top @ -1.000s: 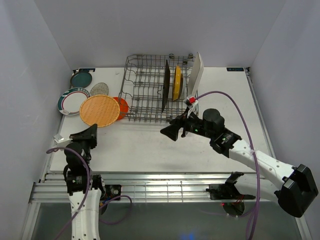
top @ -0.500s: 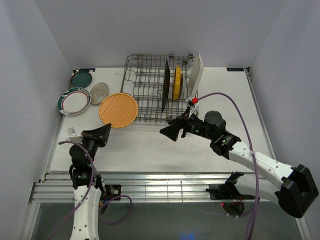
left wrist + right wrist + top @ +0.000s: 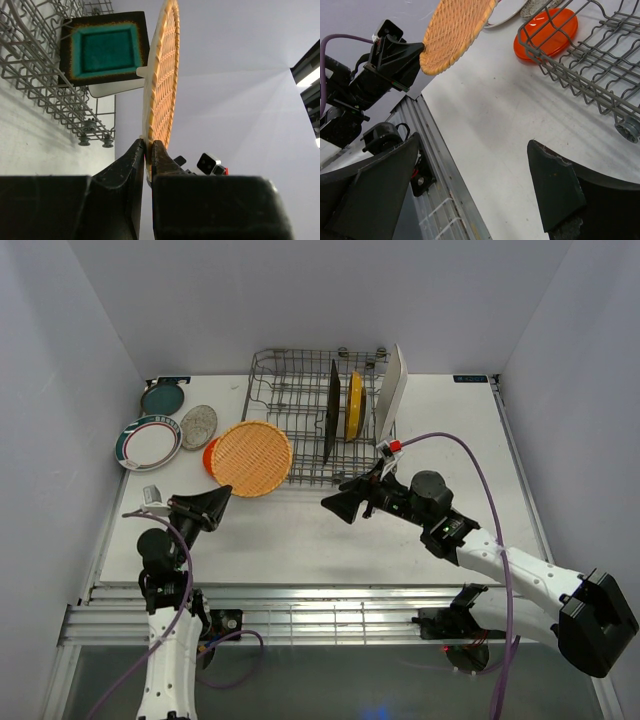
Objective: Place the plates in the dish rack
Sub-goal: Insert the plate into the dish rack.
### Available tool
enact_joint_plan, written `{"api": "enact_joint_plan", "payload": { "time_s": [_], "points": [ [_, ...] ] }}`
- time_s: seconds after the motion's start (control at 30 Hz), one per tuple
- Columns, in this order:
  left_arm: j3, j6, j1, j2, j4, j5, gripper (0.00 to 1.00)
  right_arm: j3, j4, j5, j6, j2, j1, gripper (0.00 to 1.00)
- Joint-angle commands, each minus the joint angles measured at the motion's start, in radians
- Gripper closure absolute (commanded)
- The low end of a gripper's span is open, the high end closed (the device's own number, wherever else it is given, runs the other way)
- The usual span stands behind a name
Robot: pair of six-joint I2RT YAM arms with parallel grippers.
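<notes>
Wicker plate (image 3: 252, 458) in L jaws, near orange plate (image 3: 546, 34) & rack (image 3: 285, 410).

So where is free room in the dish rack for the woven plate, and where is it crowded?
Free: the dish rack's left half, between its left wall and the dark square plate. Crowded: the right end, with the yellow plate and white rectangle.

right gripper (image 3: 472, 150) jaws spread wide, nothing between, just bare white table (image 3: 485, 110) underneath. left gripper (image 3: 417, 50) up top left, pinching rim of woven plate (image 3: 457, 25), plate tilted up off table. orange plate (image 3: 547, 31) lying flat, right beside dish rack (image 3: 590, 62) corner. metal rail (image 3: 447, 200) along table edge.
</notes>
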Motion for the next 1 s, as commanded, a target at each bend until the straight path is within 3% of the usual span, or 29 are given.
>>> {"api": "enact_joint_plan", "payload": {
  "time_s": [0.0, 0.2, 0.3, 0.43, 0.53, 0.73, 0.87, 0.97],
  "points": [
    [0.002, -0.018, -0.002, 0.007, 0.097, 0.046, 1.0, -0.012, 0.094, 0.008, 0.016, 0.005, 0.006, 0.04],
    [0.045, 0.035, -0.064, 0.105, 0.126, 0.06, 1.0, -0.009, 0.063, 0.033, -0.006, -0.025, 0.007, 0.04],
    [0.067, 0.064, -0.179, 0.177, 0.153, 0.026, 1.0, -0.004, 0.057, 0.039, -0.01, -0.02, 0.007, 0.04],
    [0.084, 0.102, -0.385, 0.234, 0.21, -0.126, 1.0, -0.004, 0.052, 0.051, -0.012, -0.015, 0.007, 0.04],
    [0.098, 0.133, -0.469, 0.287, 0.256, -0.186, 1.0, -0.001, 0.022, 0.091, -0.013, -0.026, 0.006, 0.04],
    [0.091, 0.196, -0.503, 0.244, 0.268, -0.273, 1.0, -0.001, -0.078, 0.244, -0.006, -0.107, -0.005, 0.0],
    [0.105, 0.222, -0.506, 0.264, 0.278, -0.252, 1.0, 0.007, -0.098, 0.211, 0.008, -0.106, -0.026, 0.0],
    [0.105, 0.225, -0.506, 0.303, 0.31, -0.221, 1.0, 0.008, -0.089, 0.165, 0.027, -0.085, -0.04, 0.06]
  ]
}}
